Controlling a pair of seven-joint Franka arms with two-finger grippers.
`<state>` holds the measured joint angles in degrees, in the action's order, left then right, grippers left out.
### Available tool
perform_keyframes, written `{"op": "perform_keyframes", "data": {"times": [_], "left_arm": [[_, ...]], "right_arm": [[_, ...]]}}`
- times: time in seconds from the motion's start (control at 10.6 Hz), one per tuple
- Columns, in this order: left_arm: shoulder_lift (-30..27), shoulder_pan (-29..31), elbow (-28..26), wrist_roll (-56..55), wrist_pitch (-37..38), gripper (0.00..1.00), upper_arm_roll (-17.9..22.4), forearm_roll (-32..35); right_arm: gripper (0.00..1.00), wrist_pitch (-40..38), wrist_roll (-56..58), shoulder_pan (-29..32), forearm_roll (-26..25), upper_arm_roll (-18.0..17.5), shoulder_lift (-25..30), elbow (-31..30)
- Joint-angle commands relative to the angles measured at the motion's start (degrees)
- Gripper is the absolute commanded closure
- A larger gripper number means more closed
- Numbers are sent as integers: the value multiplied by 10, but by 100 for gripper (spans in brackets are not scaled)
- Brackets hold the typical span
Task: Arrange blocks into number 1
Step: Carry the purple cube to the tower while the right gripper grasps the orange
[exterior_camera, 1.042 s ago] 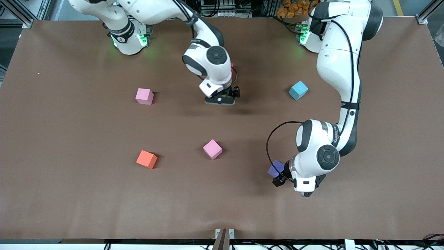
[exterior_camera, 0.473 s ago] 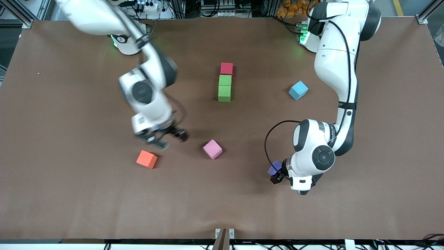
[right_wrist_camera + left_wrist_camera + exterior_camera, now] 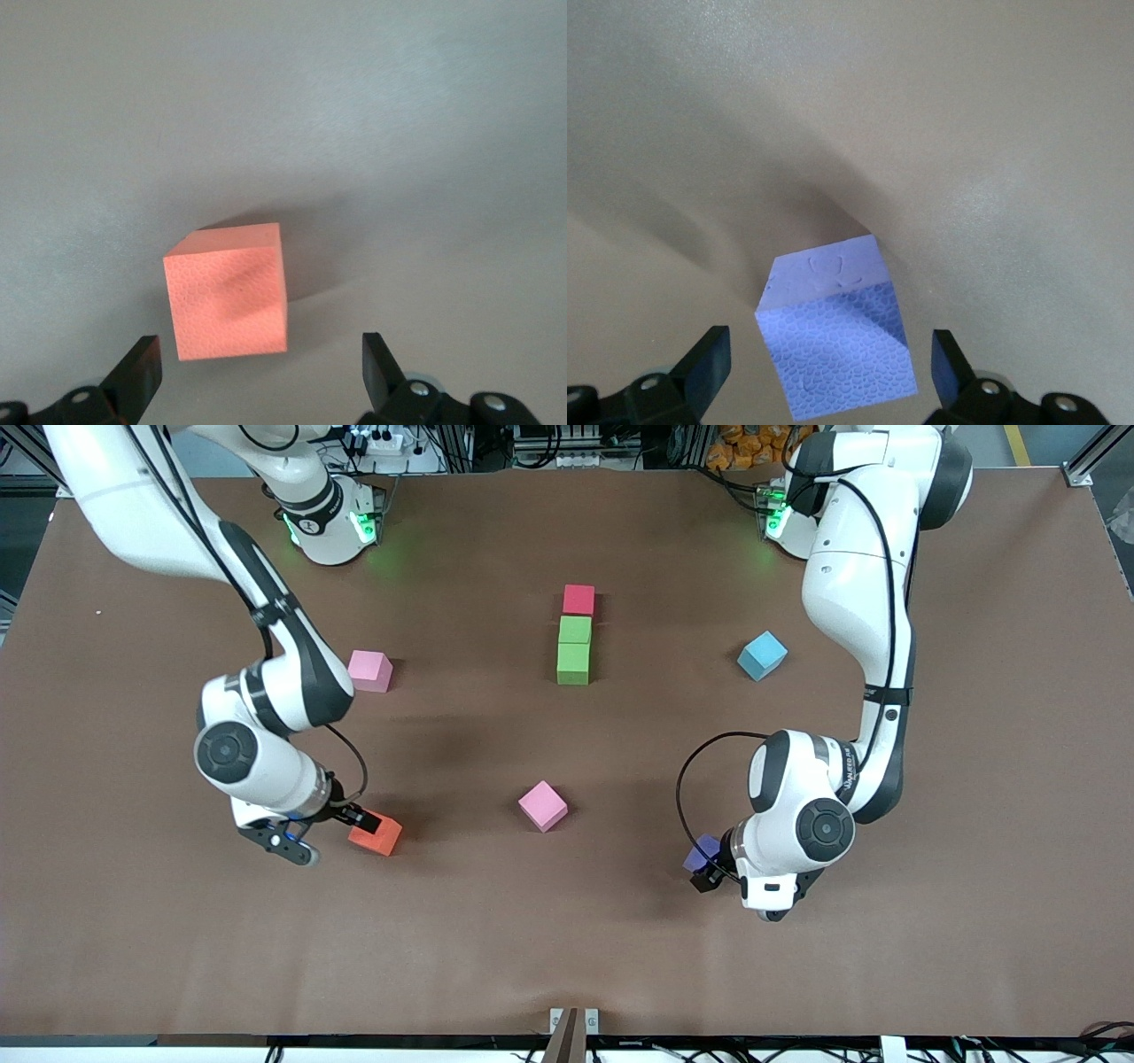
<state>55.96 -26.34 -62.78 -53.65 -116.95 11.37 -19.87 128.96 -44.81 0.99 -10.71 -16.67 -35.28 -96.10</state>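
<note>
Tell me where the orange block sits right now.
The orange block lies on the table toward the right arm's end, level with the pink cube, with the right gripper open above it.

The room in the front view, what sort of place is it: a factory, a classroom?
Most likely a robotics lab. Two white arms are bolted to a brown-covered table, an aluminium frame rims it, and foam cubes such as the orange block serve as practice pieces.

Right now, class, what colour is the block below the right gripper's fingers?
Orange block, seen best in the right wrist view.
</note>
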Motion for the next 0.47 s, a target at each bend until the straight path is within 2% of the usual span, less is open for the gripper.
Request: {"op": "perform_keyframes", "data": {"times": [0.0, 0.19, 0.28, 0.38], "left_arm": [[21, -8, 20, 14, -5, 0, 15, -15], [27, -12, 15, 17, -16, 0, 15, -15], [28, -12, 13, 30, -17, 6, 15, -15], [32, -13, 11, 33, -21, 26, 15, -15]], "right_arm": [[0, -12, 22, -12, -18, -8, -51, 69], [0, -12, 52, -13, -17, -7, -63, 75], [0, -12, 57, -13, -18, -2, -67, 75], [0, -11, 64, -14, -17, 1, -73, 75]]}}
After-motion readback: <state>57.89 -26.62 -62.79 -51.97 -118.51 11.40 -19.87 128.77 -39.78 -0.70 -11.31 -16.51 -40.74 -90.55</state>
